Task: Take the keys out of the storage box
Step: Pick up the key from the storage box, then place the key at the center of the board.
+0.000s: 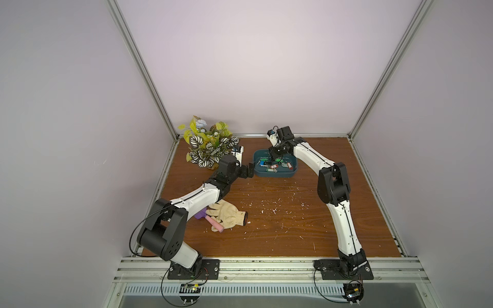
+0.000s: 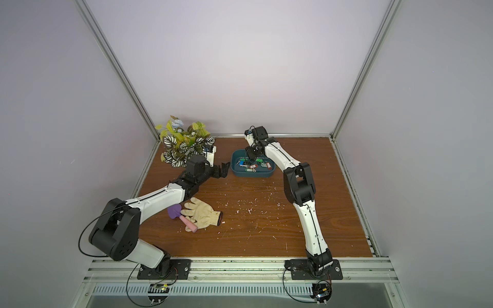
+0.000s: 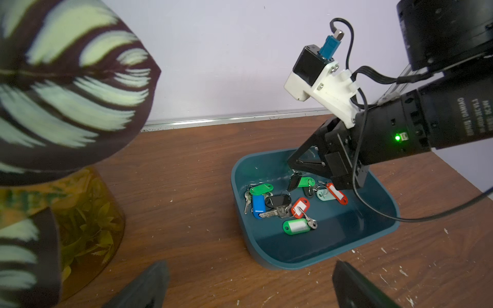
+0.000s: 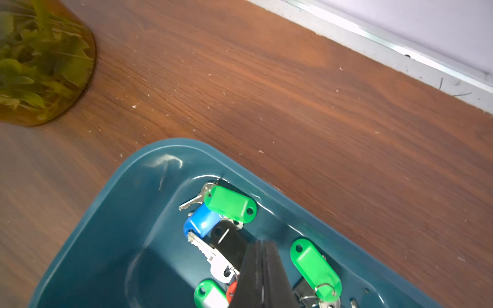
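The storage box [image 3: 324, 254], a dark teal tub with rounded corners and low walls, sits flat and open-topped toward the back of the wooden worktop [image 1: 266, 229]. The keys [image 3: 277, 210] all lie inside on its floor, loosely scattered and partly overlapping: small metal keys on rings, with oblong tags in green, red, blue, black and pale teal.

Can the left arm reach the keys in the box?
Probably yes: the left gripper is open beside the storage box, nothing between, and the keys lie uncovered, though the right gripper is inside too.

Soft even light, blurred wrist-view edges
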